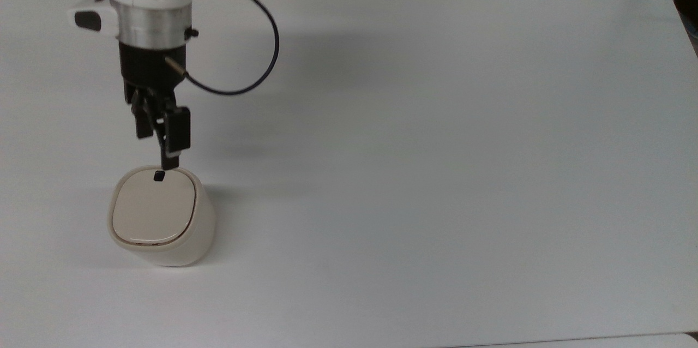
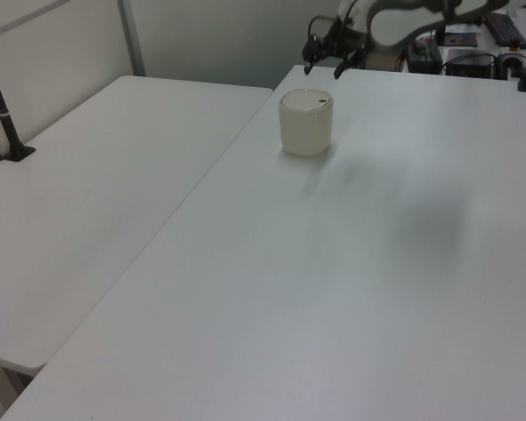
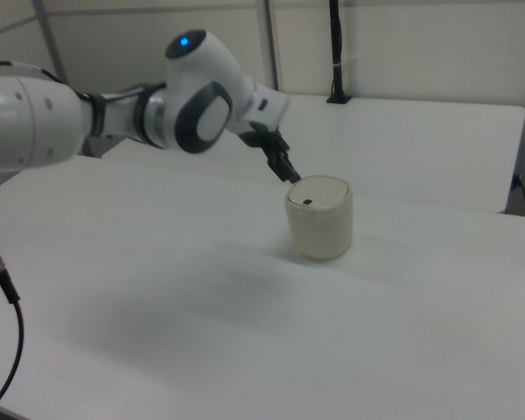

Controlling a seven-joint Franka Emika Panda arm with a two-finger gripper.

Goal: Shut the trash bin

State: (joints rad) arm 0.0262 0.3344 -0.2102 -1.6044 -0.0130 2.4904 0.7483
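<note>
White table [image 1: 436, 119] carries the bin [image 1: 161, 217] near the top view's left edge, lid [image 1: 154, 205] flat and flush, apparently closed. Gripper [image 1: 158, 143] hangs just above the black tab [image 1: 158, 175], fingers apart, holding nothing.

Bright, even overhead light; soft diffuse shadows on white table [image 1: 436, 119]; arm [image 3: 35, 118] motion-blurred in right view.

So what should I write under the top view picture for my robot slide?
The robot's gripper hangs open just above the closed trash bin on the white table.
</note>
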